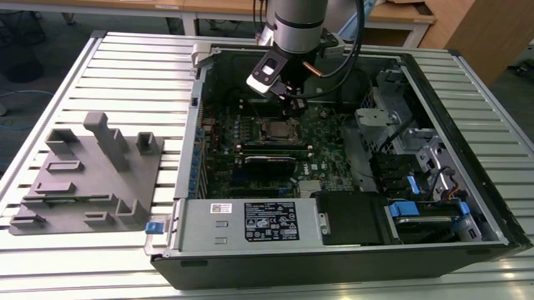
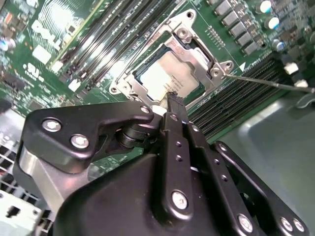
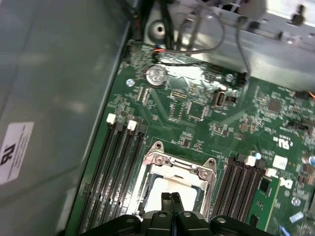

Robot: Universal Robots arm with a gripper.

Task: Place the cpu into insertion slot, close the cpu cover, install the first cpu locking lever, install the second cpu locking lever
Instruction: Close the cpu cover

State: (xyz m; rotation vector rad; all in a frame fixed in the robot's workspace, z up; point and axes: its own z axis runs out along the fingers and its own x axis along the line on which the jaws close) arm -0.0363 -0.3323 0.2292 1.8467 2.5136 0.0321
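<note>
The cpu lies flat in the insertion slot on the green board, its dull silver top showing. The cpu cover, a silvery frame with a cut-out centre, lies down around it. In both wrist views my gripper is shut, its black fingertips pressed together with nothing between them, just above the edge of the cpu and cover. A thin metal locking lever sticks out sideways from a socket corner. In the exterior view the gripper hangs over the slot.
Long black memory slots flank the socket on both sides. The open computer case walls in the board, with a drive cage and power supply. A grey fixture block stands on the slatted table at the exterior view's left.
</note>
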